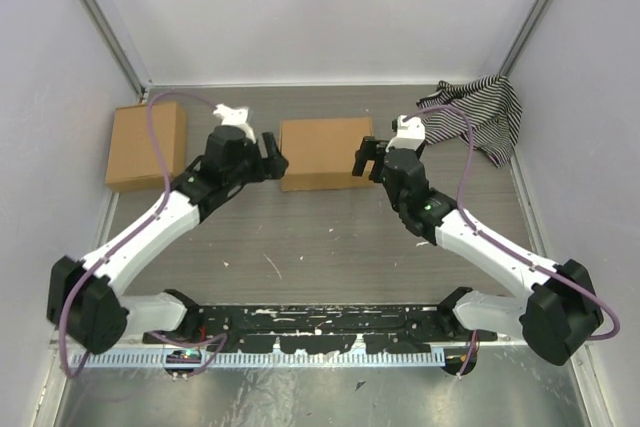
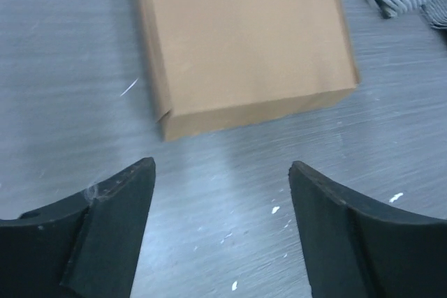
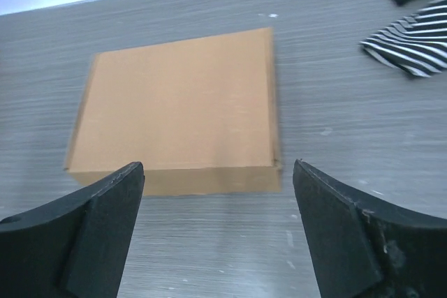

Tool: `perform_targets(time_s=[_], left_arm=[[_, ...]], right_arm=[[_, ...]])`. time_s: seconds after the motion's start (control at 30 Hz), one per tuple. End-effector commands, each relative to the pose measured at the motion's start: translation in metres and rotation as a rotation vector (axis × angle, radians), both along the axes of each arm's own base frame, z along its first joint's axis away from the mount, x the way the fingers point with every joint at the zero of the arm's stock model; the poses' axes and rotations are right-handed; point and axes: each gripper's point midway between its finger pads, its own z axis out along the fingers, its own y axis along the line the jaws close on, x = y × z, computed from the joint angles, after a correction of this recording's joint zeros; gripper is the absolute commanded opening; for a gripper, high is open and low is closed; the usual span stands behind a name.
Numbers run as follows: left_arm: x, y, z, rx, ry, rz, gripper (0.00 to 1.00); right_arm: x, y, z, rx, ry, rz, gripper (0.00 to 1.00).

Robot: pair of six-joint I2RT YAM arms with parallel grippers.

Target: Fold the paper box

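Between both arms, the paper box lies closed on the desk — left end effector and right end effector both apart, empty. Likely best: press seams evenly, without shoving.

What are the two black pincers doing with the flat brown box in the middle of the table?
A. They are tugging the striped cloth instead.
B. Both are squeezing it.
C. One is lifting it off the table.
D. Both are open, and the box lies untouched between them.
D: the wrist views show the left pincer and the right pincer spread wide, with the paper box lying flat beyond their fingertips, touched by neither.
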Motion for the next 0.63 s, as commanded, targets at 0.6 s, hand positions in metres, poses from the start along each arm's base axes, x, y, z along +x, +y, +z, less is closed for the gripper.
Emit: perform_targets(time_s=[0.6], left_arm=[[-0.071,0.073,-0.041,0.089,0.115,0.168,0.98]], right_arm=[[-0.028,-0.050,-0.006,-0.180,0.121,-0.119,0.95]])
